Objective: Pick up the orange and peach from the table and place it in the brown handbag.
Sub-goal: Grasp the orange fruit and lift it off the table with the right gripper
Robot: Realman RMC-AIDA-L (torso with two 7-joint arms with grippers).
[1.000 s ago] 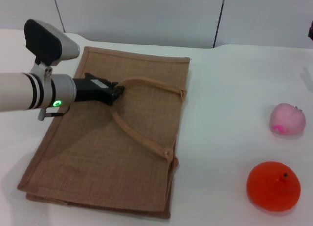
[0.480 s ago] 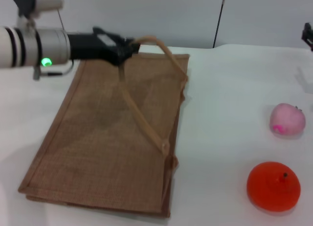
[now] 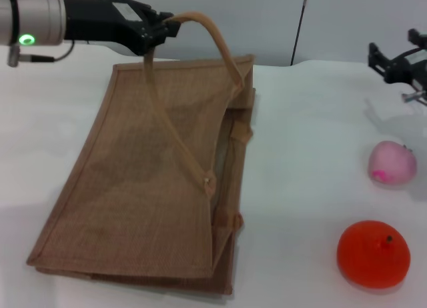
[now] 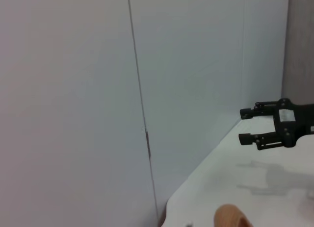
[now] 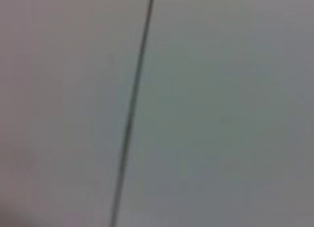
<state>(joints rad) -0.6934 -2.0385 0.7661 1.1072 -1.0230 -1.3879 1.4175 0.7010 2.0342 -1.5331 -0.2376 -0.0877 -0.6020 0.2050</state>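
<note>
We're seeing left claw (image 3: 163, 31) clamping the brown handbag (image 3: 147, 188) handle aloft; right claw (image 3: 383, 58), fingers apart, hovering beyond peach (image 3: 393, 163) and orange (image 3: 373, 253) on surface (image 3: 313, 155).

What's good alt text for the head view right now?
The left gripper holds one handle of the brown handbag raised, pulling its top panel up off the white table. The peach and the orange lie on the table right of the bag, with the right gripper, jaws open, above them.
</note>
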